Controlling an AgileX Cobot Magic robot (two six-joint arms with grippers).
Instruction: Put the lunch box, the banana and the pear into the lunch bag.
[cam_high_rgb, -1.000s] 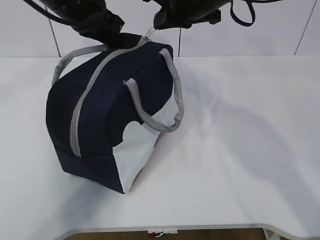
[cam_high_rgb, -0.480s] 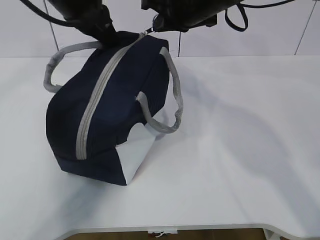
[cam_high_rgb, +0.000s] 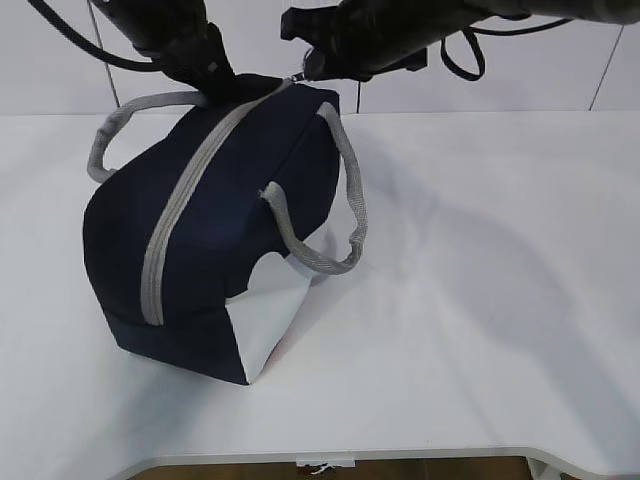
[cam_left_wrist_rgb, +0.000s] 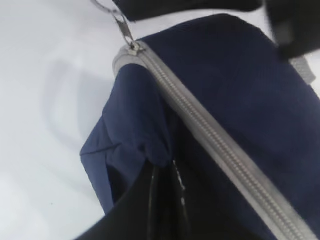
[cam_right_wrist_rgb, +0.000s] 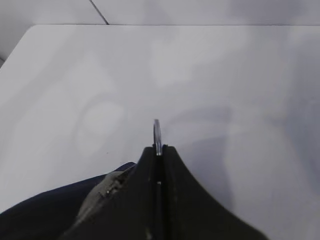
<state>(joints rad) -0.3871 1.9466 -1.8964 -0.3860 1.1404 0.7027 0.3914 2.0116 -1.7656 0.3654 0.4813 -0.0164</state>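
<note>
The navy lunch bag (cam_high_rgb: 230, 230) with a white lower panel stands on the white table, its grey zipper (cam_high_rgb: 185, 200) closed along the top. My left gripper (cam_high_rgb: 205, 75) is at the bag's far end, shut on a fold of its navy fabric (cam_left_wrist_rgb: 135, 130); it also shows in the left wrist view (cam_left_wrist_rgb: 165, 167). My right gripper (cam_high_rgb: 310, 65) is shut on the metal zipper pull (cam_right_wrist_rgb: 157, 132) at the far end of the zipper; it also shows in the right wrist view (cam_right_wrist_rgb: 158, 149). The lunch box, the banana and the pear are out of view.
The bag's grey handles hang to each side, one at the left (cam_high_rgb: 130, 115) and one at the right (cam_high_rgb: 340, 200). The white table (cam_high_rgb: 480, 300) stretches to the right and front of the bag. A tiled wall stands behind.
The bag has shifted and turned a little, its near end now further left. The left handle swung outward. Both grippers stay at the bag's far end.
</note>
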